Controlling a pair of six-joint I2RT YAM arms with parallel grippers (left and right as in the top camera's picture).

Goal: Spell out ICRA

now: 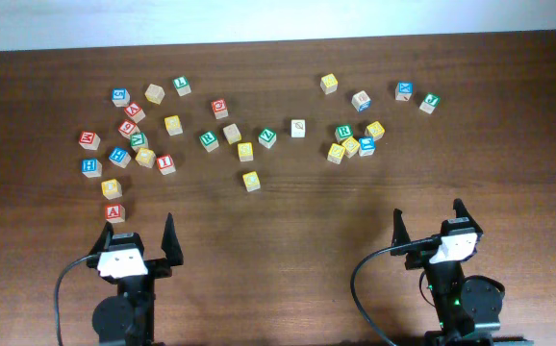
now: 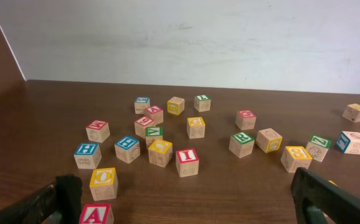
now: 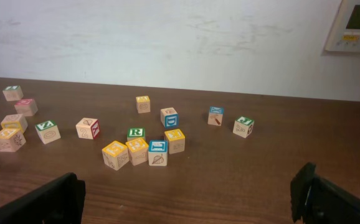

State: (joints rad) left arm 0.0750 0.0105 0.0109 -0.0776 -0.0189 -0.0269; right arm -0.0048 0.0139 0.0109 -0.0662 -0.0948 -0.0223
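The left hand (image 1: pixel 139 231) and right hand (image 1: pixel 429 216) both stand wide, holding nothing. On the table (image 1: pixel 278 240), the red I block (image 1: pixel 166 163) sits ahead of the left hand, slightly to its right, and the red A block (image 1: pixel 113 211) just ahead-left. The green R block (image 1: pixel 343 132) lies ahead-left of the right hand. The left arm looks nearer for I, a cube with no long axis
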